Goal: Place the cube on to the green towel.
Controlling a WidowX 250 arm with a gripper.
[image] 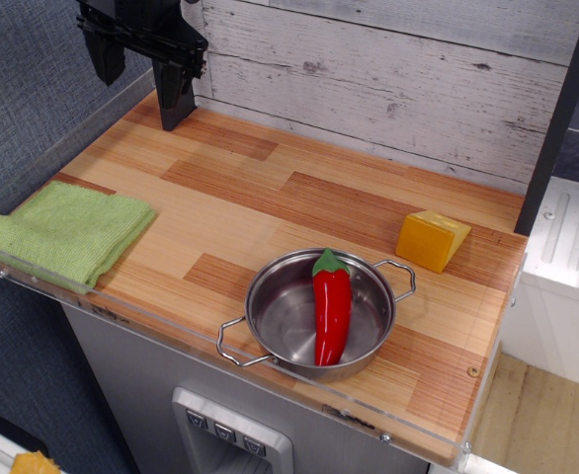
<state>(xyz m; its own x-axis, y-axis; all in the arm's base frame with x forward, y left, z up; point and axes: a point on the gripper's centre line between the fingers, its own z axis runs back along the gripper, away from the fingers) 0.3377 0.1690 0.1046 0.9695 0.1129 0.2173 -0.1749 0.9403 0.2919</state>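
Nothing is done yet: the small yellow-orange wedge-like cube (432, 240) sits untouched at the wooden surface's (270, 197) right side, well apart from the lime-green knitted towel (64, 232) at the left edge. The black tool (141, 84) hangs spread and empty over the back-left corner.

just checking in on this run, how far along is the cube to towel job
Nothing looks done yet: the cube sits on the table's right side, far from the green towel at the left edge. The gripper hangs open and empty at the back left. Reaching, grasping, carrying and placing all remain.
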